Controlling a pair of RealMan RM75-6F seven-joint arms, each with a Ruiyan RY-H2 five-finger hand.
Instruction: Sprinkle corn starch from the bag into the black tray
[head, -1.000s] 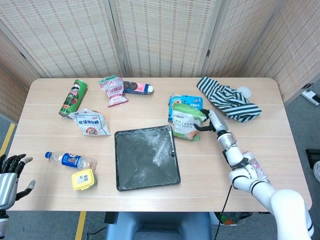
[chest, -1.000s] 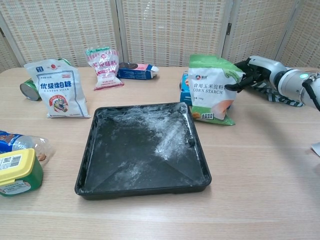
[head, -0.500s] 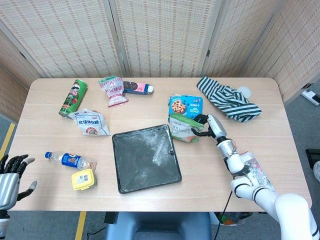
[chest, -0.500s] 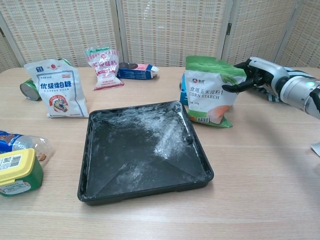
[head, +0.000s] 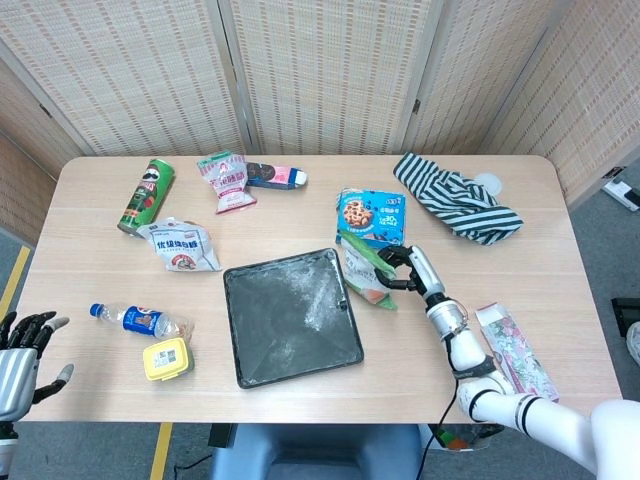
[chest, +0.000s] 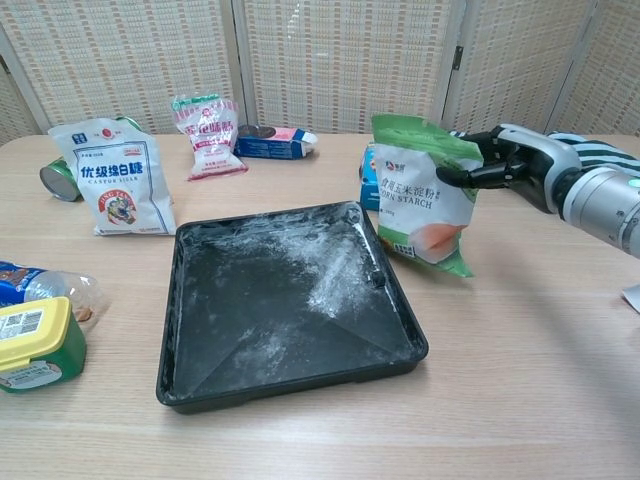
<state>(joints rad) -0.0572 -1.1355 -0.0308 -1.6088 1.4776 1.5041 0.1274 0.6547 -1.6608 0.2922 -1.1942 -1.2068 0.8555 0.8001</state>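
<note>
Corn starch bag (chest: 420, 190) is on the tabletop (chest: 520, 380), held upright just past the right edge of the black tray (chest: 290, 300), label toward the chest camera. Its bottom corner sits near the tray's right rim, not yet over the tray floor.

Right hand (chest: 505, 160) grips the bag at its top right corner, fingers (chest: 470, 177) pinched on the upper edge. The bag stands left of the hand, toward the tray. A top grip makes sense: weight sits below, and the bag can be tipped about that corner to pour. Can't tell from either view whether the top is open or which way the mouth faces.

Tray floor already carries a white dusting, thickest toward the centre-right, so some starch is down. My read: either a further pass is coming or the bag is on its way out; the frames don't settle it.

Left hand (head: 18, 350) is at the far left edge of the head view, above the tabletop level, fingers spread, holding nothing. It isn't steadying the tray, which lies a bit skewed on the tabletop.

Around the tray: blue cookie pack (head: 371, 215) right behind the bag, striped cloth (head: 455, 197) further back right, sugar bag (chest: 112, 180) standing at left, water bottle (head: 140, 321) and yellow-lidded box (head: 167, 360) front left.
</note>
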